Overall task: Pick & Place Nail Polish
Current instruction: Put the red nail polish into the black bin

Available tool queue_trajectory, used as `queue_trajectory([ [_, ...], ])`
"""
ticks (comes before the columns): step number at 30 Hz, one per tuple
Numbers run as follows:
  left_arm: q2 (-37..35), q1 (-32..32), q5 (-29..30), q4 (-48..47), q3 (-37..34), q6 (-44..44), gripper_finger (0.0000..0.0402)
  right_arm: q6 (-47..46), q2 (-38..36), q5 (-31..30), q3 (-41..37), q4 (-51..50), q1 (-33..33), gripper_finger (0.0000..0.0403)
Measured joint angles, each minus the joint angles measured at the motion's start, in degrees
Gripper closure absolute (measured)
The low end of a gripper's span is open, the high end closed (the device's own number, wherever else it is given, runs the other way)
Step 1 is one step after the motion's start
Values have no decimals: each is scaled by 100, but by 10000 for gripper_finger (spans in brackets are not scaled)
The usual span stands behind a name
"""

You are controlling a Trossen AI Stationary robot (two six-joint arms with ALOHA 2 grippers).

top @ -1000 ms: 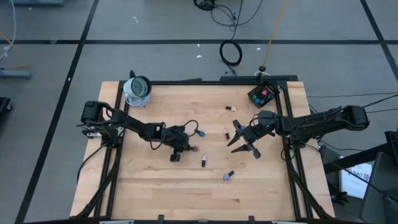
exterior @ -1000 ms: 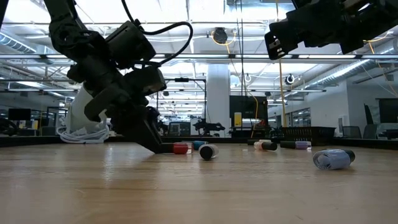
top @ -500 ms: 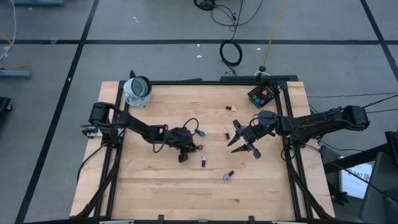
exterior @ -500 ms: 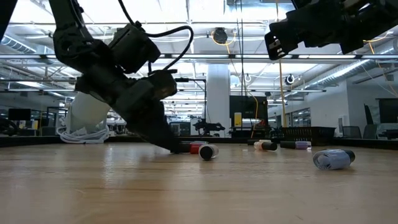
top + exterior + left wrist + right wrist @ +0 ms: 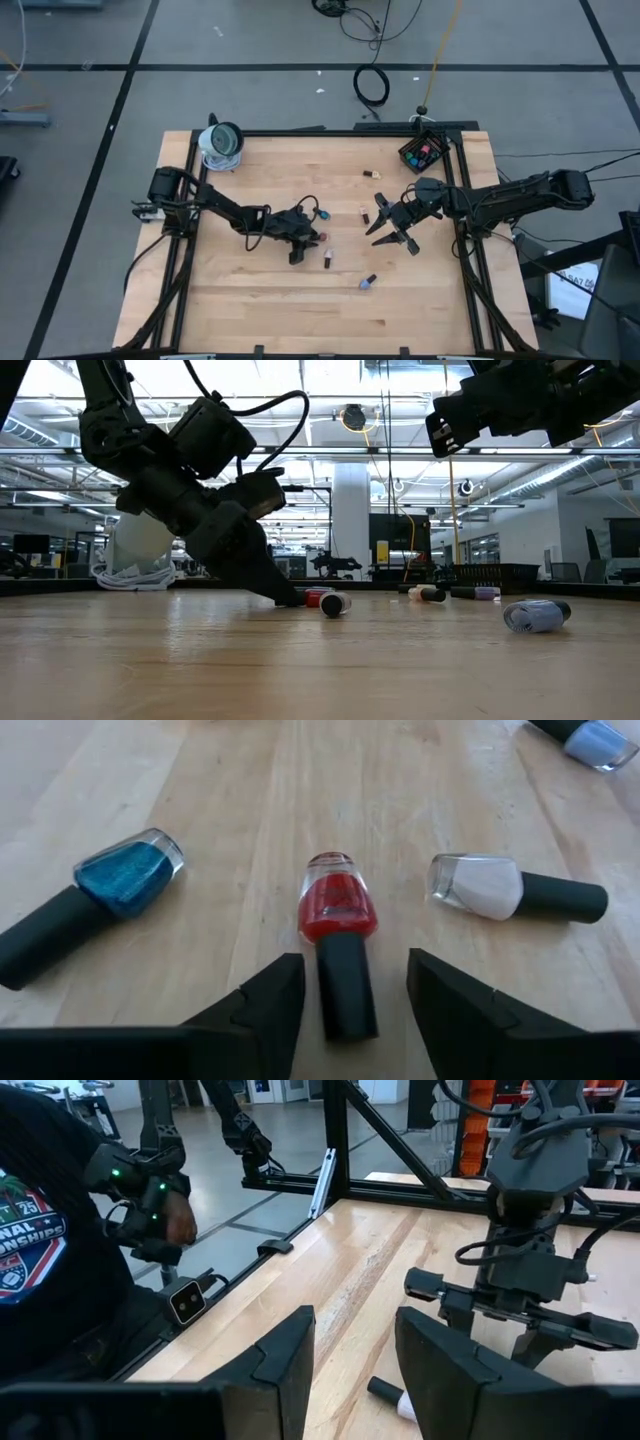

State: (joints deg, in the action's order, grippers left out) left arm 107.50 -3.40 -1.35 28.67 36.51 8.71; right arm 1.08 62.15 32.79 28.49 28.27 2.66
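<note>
Several small nail polish bottles with dark caps lie on their sides on the wooden table. A red bottle (image 5: 338, 910) lies between a blue one (image 5: 128, 872) and a white one (image 5: 478, 885). My left gripper (image 5: 303, 248) is open and low over the table. Its fingers stand on either side of the red bottle's black cap (image 5: 345, 982) without touching it. A pale blue bottle (image 5: 368, 283) lies nearer the front. My right gripper (image 5: 395, 235) is open and empty, raised above the table to the right of the bottles.
A small black box (image 5: 422, 152) holding more bottles stands at the back right corner. A white round object (image 5: 221, 143) sits at the back left. Two more bottles (image 5: 371, 174) lie toward the back. A person (image 5: 60, 1260) stands beyond the table's front edge.
My left gripper has gone toward the table's right edge, staying low, up to the red bottle, and its open fingers now stand on either side of the cap.
</note>
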Motion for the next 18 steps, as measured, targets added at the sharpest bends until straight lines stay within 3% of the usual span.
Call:
queue_trajectory([
  [5,2,7,132,-2,-4,0,267,0,0,0,0,0,0,273],
  [13,-7,8,957,-325,-11,9,357,-13,0,-1,0,2,0,273],
  [18,-4,-5,1015,-349,-7,37,364,-107,0,-4,0,22,0,273],
])
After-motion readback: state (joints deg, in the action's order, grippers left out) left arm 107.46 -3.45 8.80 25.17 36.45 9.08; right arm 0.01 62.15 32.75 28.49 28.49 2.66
